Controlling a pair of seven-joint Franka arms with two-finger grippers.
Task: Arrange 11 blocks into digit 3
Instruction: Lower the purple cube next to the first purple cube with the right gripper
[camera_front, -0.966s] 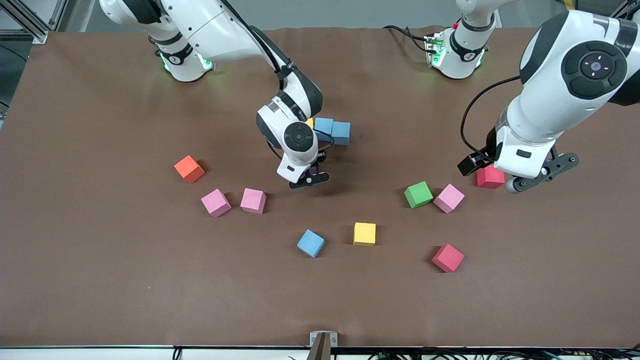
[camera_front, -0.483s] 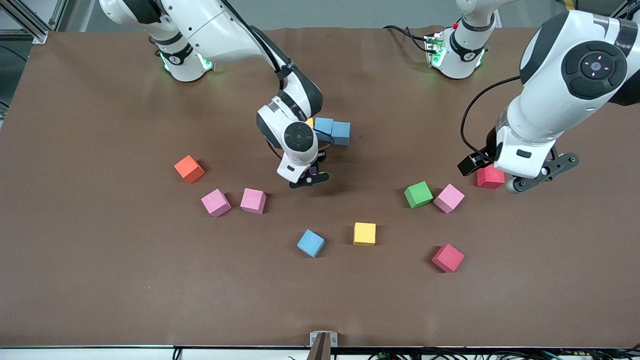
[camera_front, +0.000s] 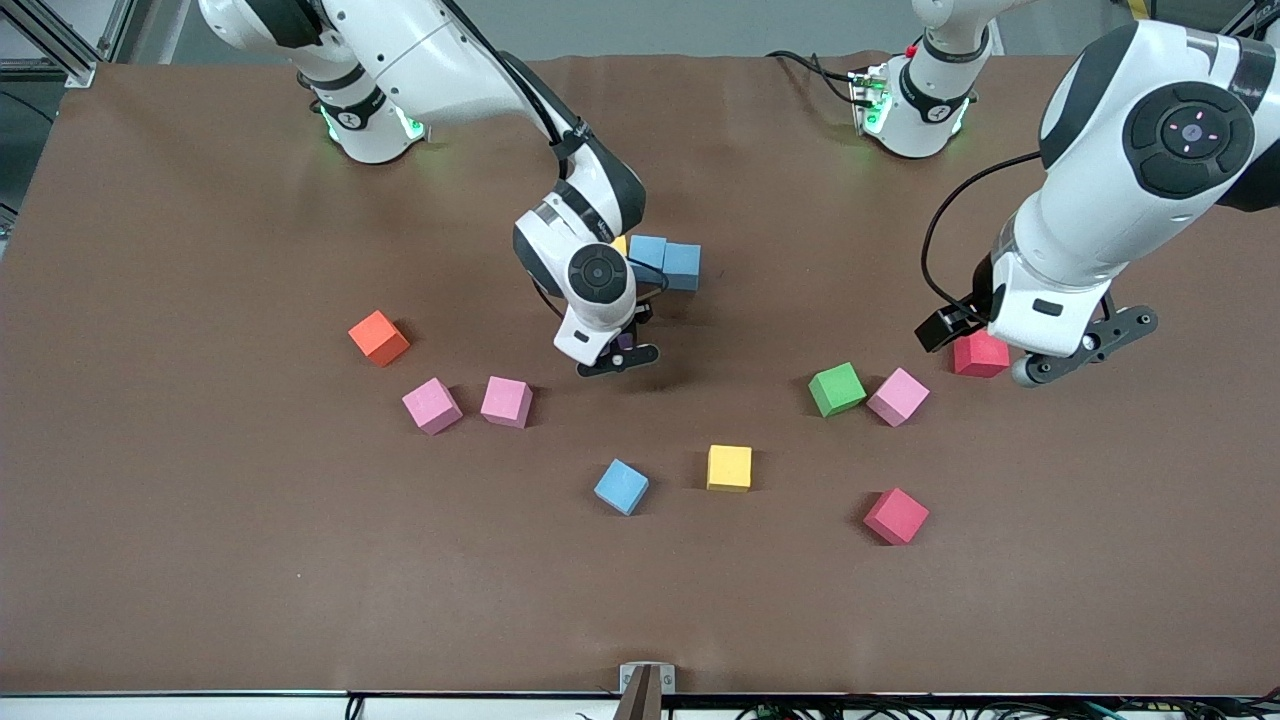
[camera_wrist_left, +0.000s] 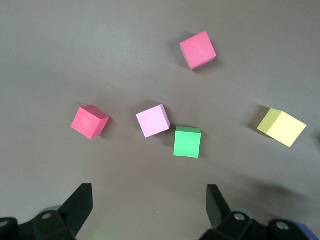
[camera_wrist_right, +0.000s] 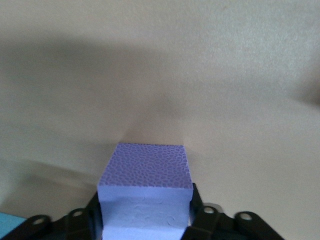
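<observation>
My right gripper (camera_front: 618, 352) is low over the middle of the table, opening around a purple block (camera_wrist_right: 146, 192) that sits between its fingers (camera_wrist_right: 197, 205). Beside its wrist, nearer the robots, two light blue blocks (camera_front: 666, 260) touch each other, and a sliver of a yellow block (camera_front: 620, 243) shows by them. My left gripper (camera_wrist_left: 149, 205) hangs open and empty over a red block (camera_front: 980, 353) toward the left arm's end. A green block (camera_front: 837, 389) and a pink block (camera_front: 898, 396) lie next to that red one.
Loose blocks lie nearer the front camera: orange (camera_front: 379, 337), two pink (camera_front: 432, 405) (camera_front: 506, 401), light blue (camera_front: 621, 486), yellow (camera_front: 729, 467) and red (camera_front: 896, 515). The brown table cover (camera_front: 200, 550) is bare along its near edge.
</observation>
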